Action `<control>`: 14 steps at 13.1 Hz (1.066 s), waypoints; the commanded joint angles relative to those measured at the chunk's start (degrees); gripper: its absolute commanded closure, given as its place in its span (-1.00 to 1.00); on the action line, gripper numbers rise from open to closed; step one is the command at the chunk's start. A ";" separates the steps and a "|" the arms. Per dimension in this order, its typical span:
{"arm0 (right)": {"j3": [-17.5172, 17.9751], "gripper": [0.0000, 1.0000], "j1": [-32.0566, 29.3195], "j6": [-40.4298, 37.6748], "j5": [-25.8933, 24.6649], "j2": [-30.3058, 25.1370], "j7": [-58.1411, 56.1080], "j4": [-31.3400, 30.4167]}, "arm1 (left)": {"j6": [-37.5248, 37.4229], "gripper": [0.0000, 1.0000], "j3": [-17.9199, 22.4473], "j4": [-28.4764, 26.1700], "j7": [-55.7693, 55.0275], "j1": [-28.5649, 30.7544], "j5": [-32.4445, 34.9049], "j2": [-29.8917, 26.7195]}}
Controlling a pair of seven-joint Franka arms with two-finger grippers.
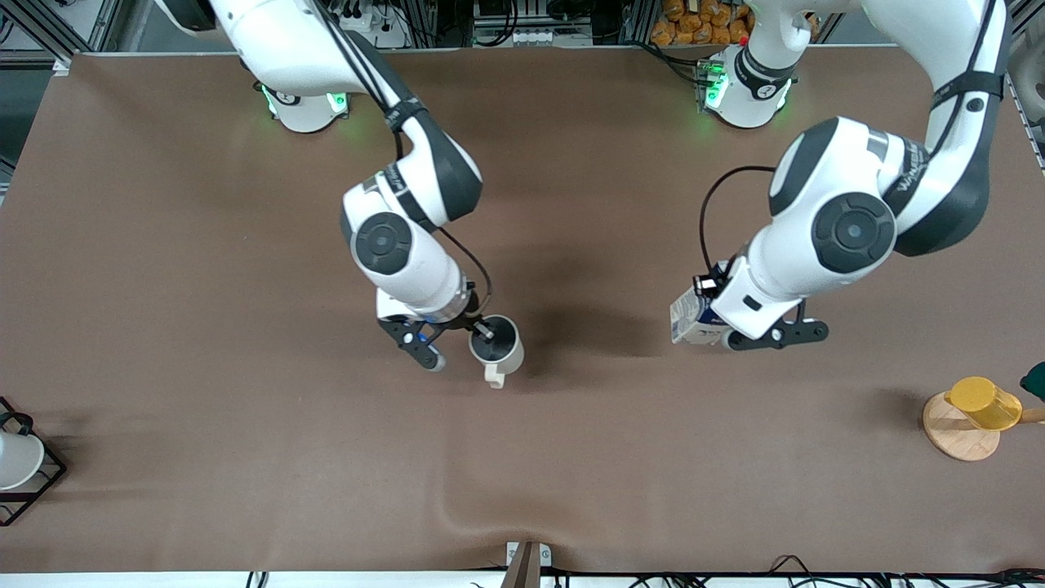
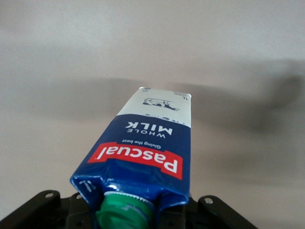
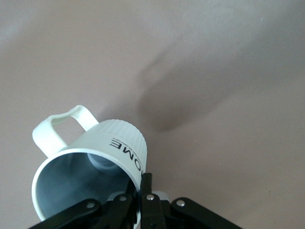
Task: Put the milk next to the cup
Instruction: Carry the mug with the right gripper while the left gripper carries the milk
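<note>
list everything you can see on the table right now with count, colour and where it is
milk: one, dark blue and white carton with green cap, held in the left gripper over the table
cup: one, cream-white with dark inside, held by its rim in the right gripper over the table's middle
yellow cup: one, on a round wooden board at the left arm's end
white cup: one, in a black wire frame at the right arm's end
left gripper: shut on the milk
right gripper: shut on the cup's rim

Glossy milk (image 2: 143, 152) carton, matt table (image 1: 245, 457)
</note>
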 commanded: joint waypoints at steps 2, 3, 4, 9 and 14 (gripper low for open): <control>-0.75 1.00 1.79 2.32 1.13 3.22 3.25 2.61 | -1.94 1.00 -2.93 -0.87 -3.96 0.29 -1.56 -2.48; -0.75 1.00 2.23 3.11 1.04 3.75 4.23 2.61 | -1.94 1.00 -4.33 -0.87 -5.45 0.29 -1.56 -2.66; -0.75 1.00 2.41 3.82 1.13 4.28 4.41 2.61 | -2.03 1.00 -5.74 -0.87 -6.68 0.38 -1.56 -2.66; -0.84 1.00 4.52 5.76 0.87 7.01 5.81 2.61 | -4.93 1.00 -7.25 -0.87 -7.22 0.64 -1.56 -3.63; -1.19 -0.99 4.87 6.90 0.08 7.28 5.38 2.52 | -5.02 1.00 -8.65 -0.87 -9.33 0.38 -1.65 -3.54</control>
